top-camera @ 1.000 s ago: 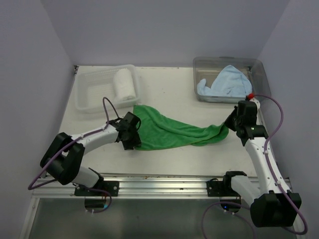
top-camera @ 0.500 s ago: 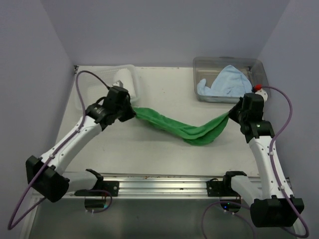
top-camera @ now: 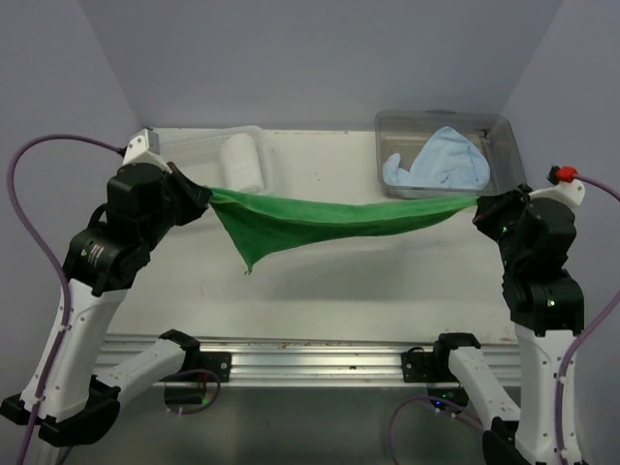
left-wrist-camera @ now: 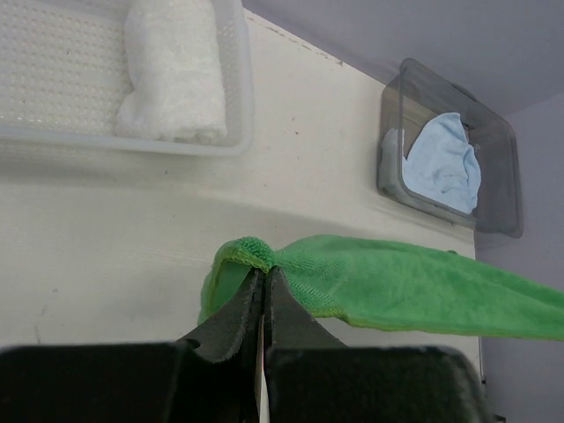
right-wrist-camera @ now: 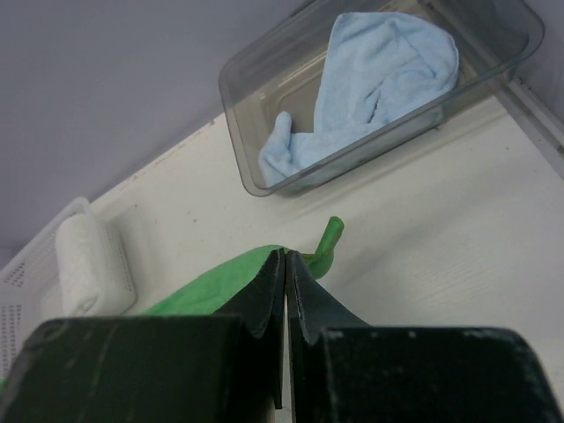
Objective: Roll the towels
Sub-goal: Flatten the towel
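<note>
Green towel (top-camera: 310, 218) hangs stretched above the tabletop (top-camera: 387, 281), one corner pinched in the closed left tool (top-camera: 205, 193), the far end in the closed right tool (top-camera: 479, 204). White towel (top-camera: 239, 163) lies rolled in the basket (top-camera: 174, 189); blue towel (top-camera: 436, 165) lies crumpled in the tub (top-camera: 504, 136).

Overhead view spans the table (top-camera: 368, 281); both close wrist views share the green towel (left-wrist-camera: 414, 282).
</note>
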`<action>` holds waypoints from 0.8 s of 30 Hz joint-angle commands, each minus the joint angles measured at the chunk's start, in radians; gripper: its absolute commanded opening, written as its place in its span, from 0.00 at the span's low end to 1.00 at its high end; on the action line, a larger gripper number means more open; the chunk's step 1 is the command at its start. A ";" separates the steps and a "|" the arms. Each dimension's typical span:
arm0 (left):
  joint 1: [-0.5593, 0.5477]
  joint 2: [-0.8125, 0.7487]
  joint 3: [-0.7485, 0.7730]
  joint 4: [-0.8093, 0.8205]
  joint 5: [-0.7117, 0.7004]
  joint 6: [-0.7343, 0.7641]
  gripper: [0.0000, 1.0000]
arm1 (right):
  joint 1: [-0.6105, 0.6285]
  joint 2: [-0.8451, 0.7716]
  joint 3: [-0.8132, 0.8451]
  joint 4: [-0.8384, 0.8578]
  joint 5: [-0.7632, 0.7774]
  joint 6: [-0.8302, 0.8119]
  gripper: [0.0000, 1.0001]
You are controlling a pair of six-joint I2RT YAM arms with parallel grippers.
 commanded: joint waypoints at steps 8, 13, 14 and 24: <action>0.004 -0.232 0.117 -0.161 -0.034 0.004 0.00 | -0.002 -0.172 0.296 -0.313 0.101 -0.061 0.00; 0.004 -0.232 0.145 -0.208 0.037 -0.037 0.00 | -0.003 -0.200 0.327 -0.395 0.095 -0.061 0.00; 0.004 -0.224 0.127 -0.207 0.050 -0.042 0.00 | -0.002 -0.206 0.314 -0.395 0.098 -0.056 0.00; 0.004 0.007 -0.231 -0.011 0.068 -0.028 0.00 | -0.002 -0.099 -0.159 -0.047 0.064 -0.006 0.00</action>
